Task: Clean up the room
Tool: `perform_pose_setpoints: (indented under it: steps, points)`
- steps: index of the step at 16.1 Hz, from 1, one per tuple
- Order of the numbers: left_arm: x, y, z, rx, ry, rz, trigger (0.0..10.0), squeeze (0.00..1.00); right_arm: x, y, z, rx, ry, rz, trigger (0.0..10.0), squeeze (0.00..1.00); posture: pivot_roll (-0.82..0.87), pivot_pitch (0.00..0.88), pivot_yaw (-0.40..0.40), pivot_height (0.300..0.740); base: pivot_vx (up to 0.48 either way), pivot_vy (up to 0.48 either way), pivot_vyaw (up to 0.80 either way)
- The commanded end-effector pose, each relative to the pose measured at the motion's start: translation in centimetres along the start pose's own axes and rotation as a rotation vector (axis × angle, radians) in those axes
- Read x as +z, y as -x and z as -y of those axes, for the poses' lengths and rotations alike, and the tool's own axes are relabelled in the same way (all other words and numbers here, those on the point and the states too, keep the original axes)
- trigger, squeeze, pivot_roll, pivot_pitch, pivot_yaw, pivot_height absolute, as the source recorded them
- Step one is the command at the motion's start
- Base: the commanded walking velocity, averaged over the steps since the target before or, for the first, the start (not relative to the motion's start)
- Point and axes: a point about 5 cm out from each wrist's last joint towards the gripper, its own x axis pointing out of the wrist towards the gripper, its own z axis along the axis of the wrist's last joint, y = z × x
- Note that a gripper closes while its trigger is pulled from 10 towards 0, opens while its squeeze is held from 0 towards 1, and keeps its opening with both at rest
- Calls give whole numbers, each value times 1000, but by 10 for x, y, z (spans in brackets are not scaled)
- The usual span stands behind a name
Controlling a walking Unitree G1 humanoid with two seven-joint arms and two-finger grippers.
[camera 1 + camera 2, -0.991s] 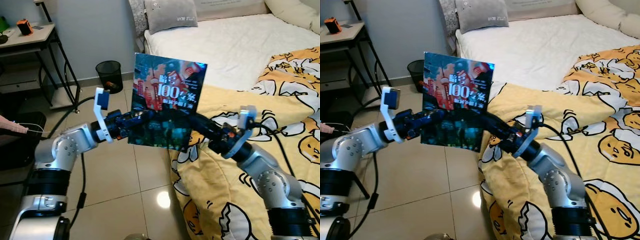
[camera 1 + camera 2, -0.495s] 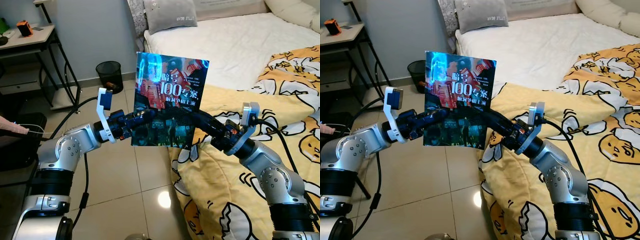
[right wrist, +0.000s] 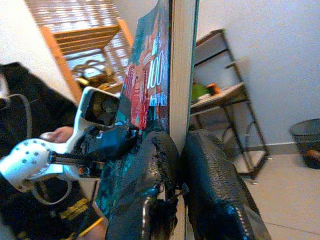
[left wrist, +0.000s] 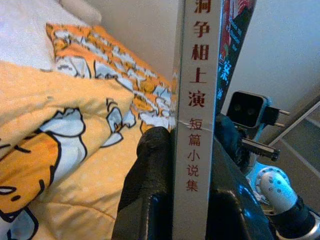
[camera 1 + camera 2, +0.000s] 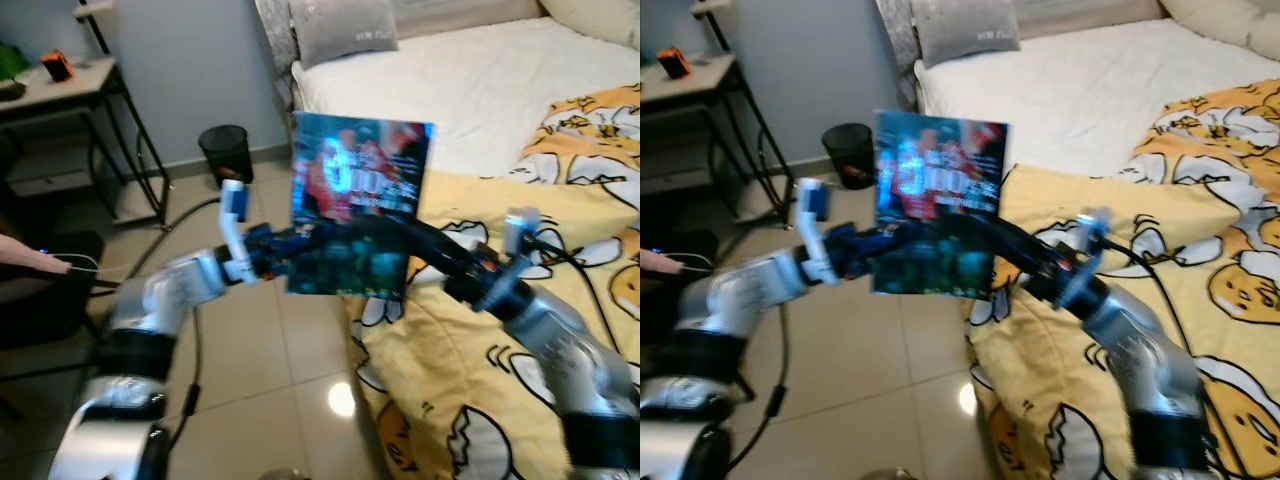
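Observation:
I hold a book [image 5: 358, 200] upright in the air between both arms, its dark cover with red and white Chinese lettering facing me. My left gripper [image 5: 292, 242] is shut on its lower left edge; the left wrist view shows the white spine [image 4: 196, 115] clamped between the black fingers [image 4: 150, 190]. My right gripper [image 5: 408, 240] is shut on the lower right edge, and the right wrist view shows the page edge [image 3: 181, 70] pinched between its pads [image 3: 212, 190]. The book hangs over the tiled floor beside the bed.
A bed [image 5: 480, 80] with a white sheet, grey pillow [image 5: 340, 25] and yellow cartoon duvet [image 5: 560, 180] lies right. A black waste bin [image 5: 222, 150] stands by the wall. A black-framed desk [image 5: 60, 85] is at the left. A person's hand [image 5: 25, 262] shows at the left edge.
The whole picture has shifted and blurred, so the camera has moved. The book stays clamped between both grippers and sits slightly further right in view.

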Motion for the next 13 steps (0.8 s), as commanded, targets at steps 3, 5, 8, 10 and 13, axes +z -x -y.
perform_pose_setpoints:
  steps: [3,5,8,10,13]
  points:
    - [0,-25,-1,-29,-30,-44,0,0,3,4,-5,-13,44,5,10000,0,-142,0,214,740,0,0,0]
    - [-1,-37,-7,7,-77,-58,0,0,3,10,-6,-47,68,-3,10000,0,-154,0,225,740,0,0,0]
    - [-2,-37,-10,25,-109,-64,0,0,2,7,-6,-61,85,-2,10000,0,-145,0,215,740,0,0,0]
    - [0,-28,-10,34,-114,-34,0,0,0,0,-7,-42,86,-10,10000,0,-112,0,181,740,0,0,0]
    - [2,-11,-8,25,-119,21,0,0,-2,-14,-6,-7,85,-20,10000,0,-74,0,144,740,0,0,0]
